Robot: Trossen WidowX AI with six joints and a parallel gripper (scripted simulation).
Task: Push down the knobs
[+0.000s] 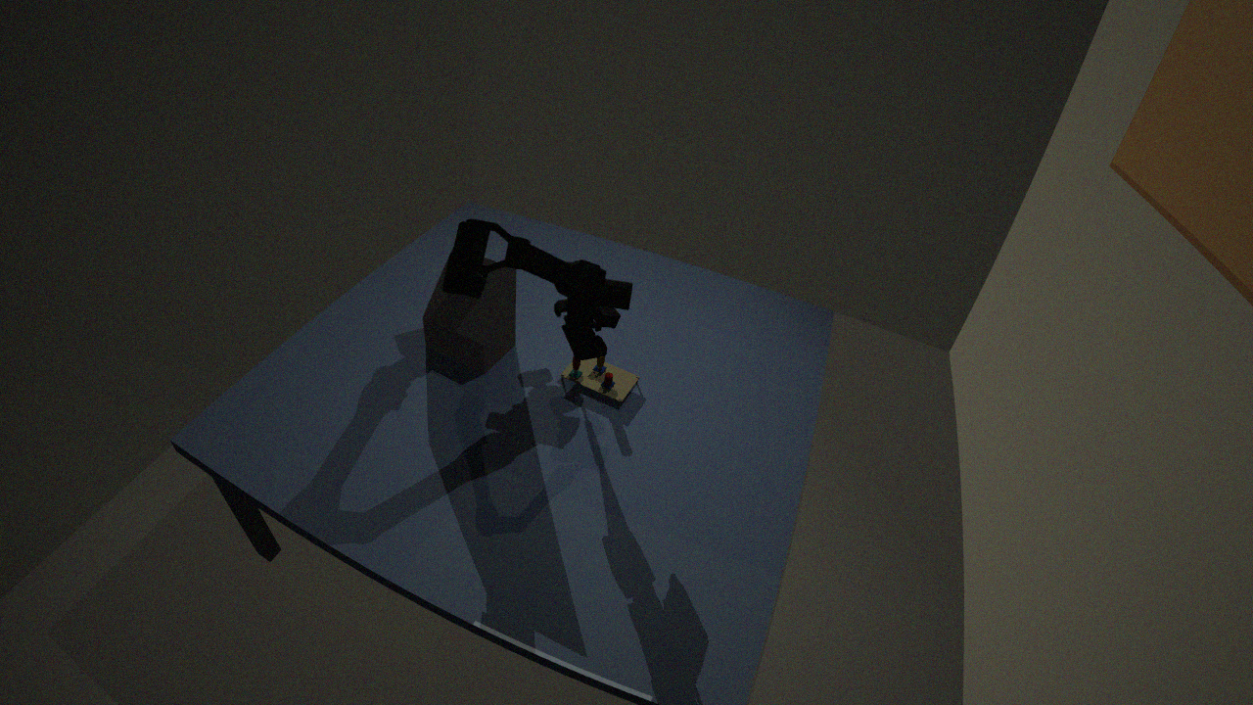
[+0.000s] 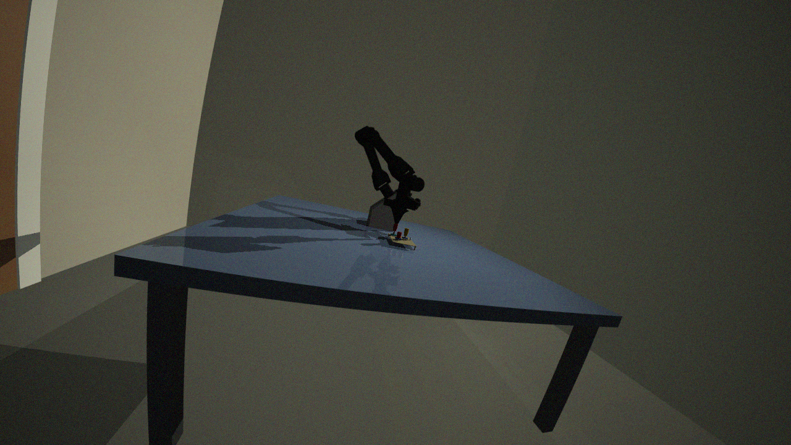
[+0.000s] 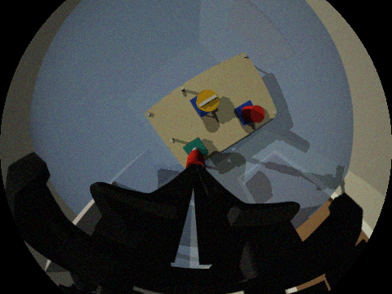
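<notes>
The tan circuit board [image 1: 626, 383] [image 3: 165, 120] stands on short legs. On its near corner, a red knob [image 1: 576, 362] [image 2: 395, 227] [image 3: 195, 158] stands over the green potentiometer [image 3: 198, 144], with a pale bit of shaft showing between them. A yellow knob [image 1: 600, 360] [image 2: 406, 231] [image 3: 207, 100] with a white line stands tall over a blue potentiometer [image 3: 194, 104]. A second red knob [image 1: 609, 377] [image 2: 399, 234] [image 3: 256, 113] sits lower over another blue potentiometer [image 3: 241, 113]. My gripper [image 3: 195, 168] is shut, its tips right at the top of the first red knob and partly hiding it; contact is unclear.
The board stands on the blue table [image 1: 718, 368] [image 2: 309, 265]. The arm's base block [image 1: 473, 324] [image 2: 380, 216] is behind the board. Small pins [image 3: 182, 89] [image 3: 172, 140] rise from the board near the knobs. Dark arm shadows cross the table.
</notes>
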